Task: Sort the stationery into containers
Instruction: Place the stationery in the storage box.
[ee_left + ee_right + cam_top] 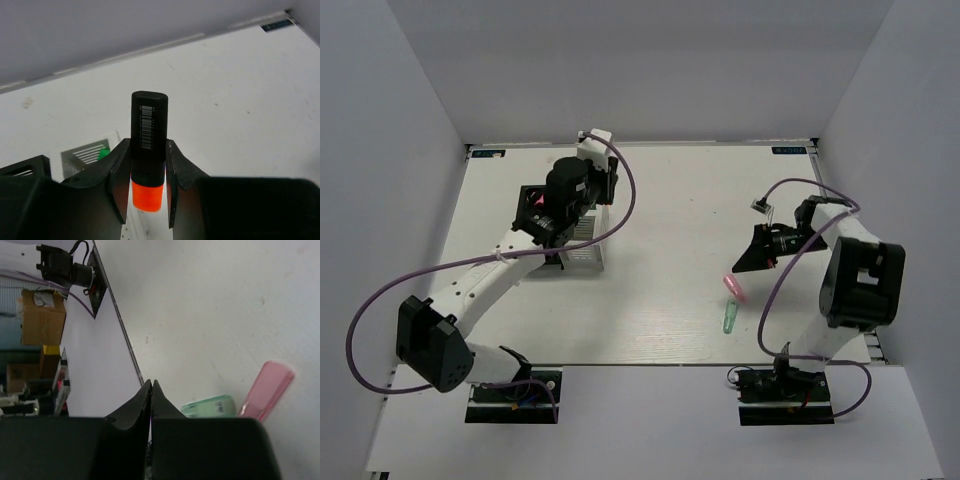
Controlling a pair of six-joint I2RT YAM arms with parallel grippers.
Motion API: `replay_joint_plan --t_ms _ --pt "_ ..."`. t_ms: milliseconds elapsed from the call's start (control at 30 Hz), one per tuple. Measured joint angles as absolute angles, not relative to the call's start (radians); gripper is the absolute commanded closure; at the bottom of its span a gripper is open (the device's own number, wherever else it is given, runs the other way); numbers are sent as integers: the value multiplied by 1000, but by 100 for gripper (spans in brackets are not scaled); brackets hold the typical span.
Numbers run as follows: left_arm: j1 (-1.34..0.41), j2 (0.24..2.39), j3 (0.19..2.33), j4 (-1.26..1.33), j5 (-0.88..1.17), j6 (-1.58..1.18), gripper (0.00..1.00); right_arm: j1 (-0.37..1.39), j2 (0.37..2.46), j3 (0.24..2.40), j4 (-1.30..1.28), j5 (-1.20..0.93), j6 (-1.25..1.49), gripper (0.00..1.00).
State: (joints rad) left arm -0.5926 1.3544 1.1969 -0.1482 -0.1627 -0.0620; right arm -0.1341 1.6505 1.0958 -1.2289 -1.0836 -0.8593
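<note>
Well, the left gripper [148, 150] is clamping a black highlighter [149, 125] round its middle, both fingers pressing on the barrel. The barcoded end is sticking out past the fingertips, and the orange end [147, 195] is sitting back between the fingers. From overhead the arm's own wrist is covering all of this, so the grip only shows in the left wrist view. The wrist is hanging over the two joined holders at the far left of the table [670, 220]. Only a slotted corner of the white holder [85, 154] is peeking out beside the left finger, with something green [104, 152] poking up in it (too little is showing to say what it is). The black holder [25, 167] is cut off at the frame edge, and its inside is not showing.

Over on the right, the right gripper [151, 386] is holding nothing, its fingers pressed together with no gap between the tips. It is hovering just beside two translucent pieces lying on the table. The green piece [210, 406] is half hidden behind the gripper body, and the pink piece [267, 387] is lying right next to it, its lower end hidden the same way.
</note>
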Motion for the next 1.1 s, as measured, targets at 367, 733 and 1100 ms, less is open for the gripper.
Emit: replay_joint_plan --t_ms 367,733,1100 --pt "-491 1515 1014 371 -349 -27 100 -156 1706 1156 -1309 -1165 -1227 83" --pt "-430 1599 989 509 -393 -44 100 -158 1607 1129 -1334 -1186 -1296 81" --pt "-422 1643 920 539 -405 -80 96 -173 1624 1129 -1335 -1191 -1332 62"
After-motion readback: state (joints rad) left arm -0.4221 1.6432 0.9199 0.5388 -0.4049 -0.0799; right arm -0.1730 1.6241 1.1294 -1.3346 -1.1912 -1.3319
